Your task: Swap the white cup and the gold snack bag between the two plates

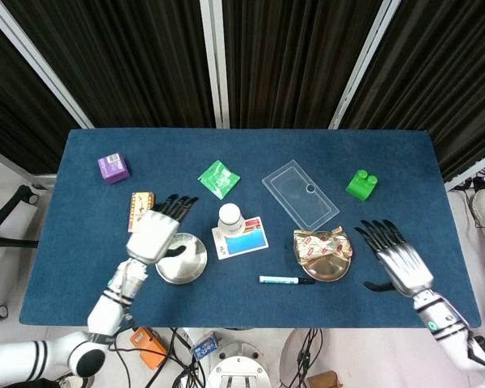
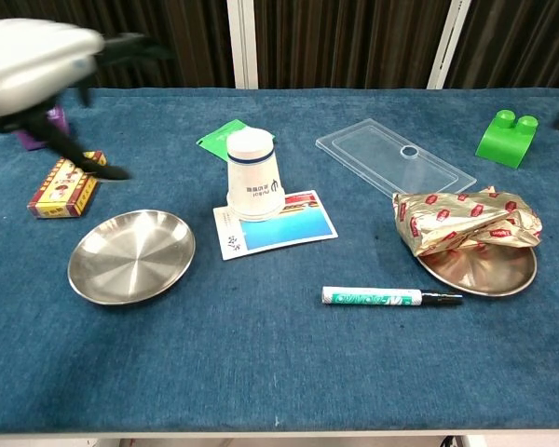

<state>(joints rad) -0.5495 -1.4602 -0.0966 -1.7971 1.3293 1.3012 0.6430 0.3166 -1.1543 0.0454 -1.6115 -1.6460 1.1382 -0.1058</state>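
Observation:
The white cup (image 1: 229,218) (image 2: 254,174) stands upside down on a picture card (image 1: 241,238) (image 2: 275,222), between the two plates, with nothing holding it. An empty silver plate (image 1: 183,260) (image 2: 130,256) lies to the left of the card. The gold snack bag (image 1: 323,242) (image 2: 466,219) lies on the right plate (image 1: 327,272) (image 2: 480,277). My left hand (image 1: 155,234) (image 2: 37,65) hovers over that empty plate's left edge, fingers spread, holding nothing; it is blurred in the chest view. Just right of the bag's plate is my right hand (image 1: 396,259), fingers spread and empty.
A black-capped marker (image 1: 285,280) (image 2: 391,298) lies in front of the card. A clear plastic lid (image 1: 301,192), green block (image 1: 360,184), green packet (image 1: 218,178), purple box (image 1: 112,168) and snack box (image 1: 139,208) lie around the back and left.

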